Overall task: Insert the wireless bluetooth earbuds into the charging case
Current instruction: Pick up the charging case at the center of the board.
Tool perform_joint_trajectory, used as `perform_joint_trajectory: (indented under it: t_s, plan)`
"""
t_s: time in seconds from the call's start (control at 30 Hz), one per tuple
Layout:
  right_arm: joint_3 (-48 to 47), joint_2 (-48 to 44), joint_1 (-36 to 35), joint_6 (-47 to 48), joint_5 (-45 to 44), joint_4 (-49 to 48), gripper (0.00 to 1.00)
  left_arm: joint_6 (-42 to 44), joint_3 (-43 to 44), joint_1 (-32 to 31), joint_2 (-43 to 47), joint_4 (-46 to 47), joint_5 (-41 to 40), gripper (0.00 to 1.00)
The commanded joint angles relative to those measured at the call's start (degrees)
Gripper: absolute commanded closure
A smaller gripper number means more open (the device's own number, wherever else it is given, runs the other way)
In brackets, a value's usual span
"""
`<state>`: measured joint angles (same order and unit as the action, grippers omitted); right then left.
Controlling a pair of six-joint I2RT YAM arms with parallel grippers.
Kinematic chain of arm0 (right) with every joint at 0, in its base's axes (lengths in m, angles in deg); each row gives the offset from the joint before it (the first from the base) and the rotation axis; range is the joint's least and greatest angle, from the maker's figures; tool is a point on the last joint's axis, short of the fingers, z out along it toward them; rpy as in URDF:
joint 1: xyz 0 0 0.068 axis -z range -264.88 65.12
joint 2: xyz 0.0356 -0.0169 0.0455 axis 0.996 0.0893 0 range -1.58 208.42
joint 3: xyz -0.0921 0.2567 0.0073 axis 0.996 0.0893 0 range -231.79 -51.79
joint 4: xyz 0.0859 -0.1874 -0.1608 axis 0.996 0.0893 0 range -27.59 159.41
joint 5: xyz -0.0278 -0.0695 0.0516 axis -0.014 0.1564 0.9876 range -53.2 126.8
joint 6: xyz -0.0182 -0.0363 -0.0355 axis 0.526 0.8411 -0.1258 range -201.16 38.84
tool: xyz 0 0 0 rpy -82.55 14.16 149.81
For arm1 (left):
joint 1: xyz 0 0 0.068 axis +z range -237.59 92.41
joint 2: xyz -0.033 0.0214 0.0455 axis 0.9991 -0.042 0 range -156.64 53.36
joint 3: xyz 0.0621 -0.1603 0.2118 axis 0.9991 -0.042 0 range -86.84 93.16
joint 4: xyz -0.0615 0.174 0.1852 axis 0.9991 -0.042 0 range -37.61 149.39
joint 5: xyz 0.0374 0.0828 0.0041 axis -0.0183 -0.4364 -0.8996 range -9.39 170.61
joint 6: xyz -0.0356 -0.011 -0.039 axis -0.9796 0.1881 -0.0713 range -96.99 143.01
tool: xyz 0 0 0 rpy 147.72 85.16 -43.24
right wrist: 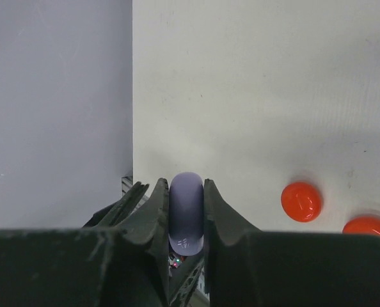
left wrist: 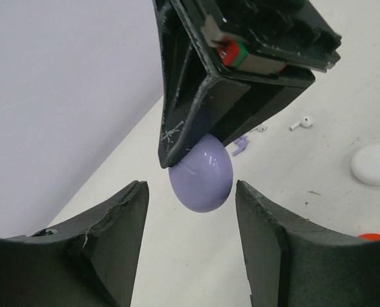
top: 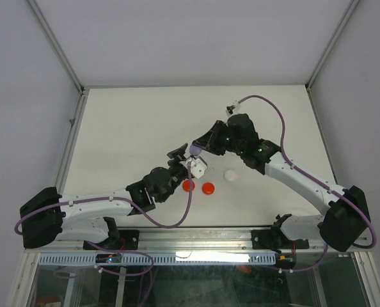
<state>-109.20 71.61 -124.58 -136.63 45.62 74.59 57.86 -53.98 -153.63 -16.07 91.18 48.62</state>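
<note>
Clamping the lilac charging case (right wrist: 186,214) between the fingers of the right gripper (right wrist: 186,185), at bottom centre of the right wrist view. Keeping the left gripper (left wrist: 190,188) open, jaws spread wide along the bottom of the left wrist view, the case hanging just above the gap and touching neither jaw. Lying on the table (left wrist: 318,211), upper right of that view: a white earbud (left wrist: 300,122), and a lilac earbud (left wrist: 241,146) partly hidden behind the right gripper. Resting at right edge: a white disc (left wrist: 375,164). Sitting near centre of the top view: a red disc (top: 188,185) and a second red disc (top: 207,188).
</note>
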Motion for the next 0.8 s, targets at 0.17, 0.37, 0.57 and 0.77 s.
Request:
perform_joint_trajectory:
  t_s: [0.17,0.37,0.57,0.77]
  plan:
    - [-0.70,-1.68,2.96,11.49,3.65,-5.18,1.00,-10.21,-1.53,-0.25,9.16,-5.08,7.00,0.42]
    - [-1.39,-2.07,4.46,27.81,12.91,-6.37,1.00,-18.76,-1.74,3.97,14.65,-11.63,17.81,0.43]
    - [-3.03,-3.24,4.64,44.18,25.14,-3.20,1.00,-28.03,-2.29,13.81,18.38,-13.10,37.53,0.43]
    - [-3.13,-5.70,4.72,54.12,33.12,-1.78,1.00,-32.97,-2.04,18.69,17.65,-12.37,49.74,0.45]
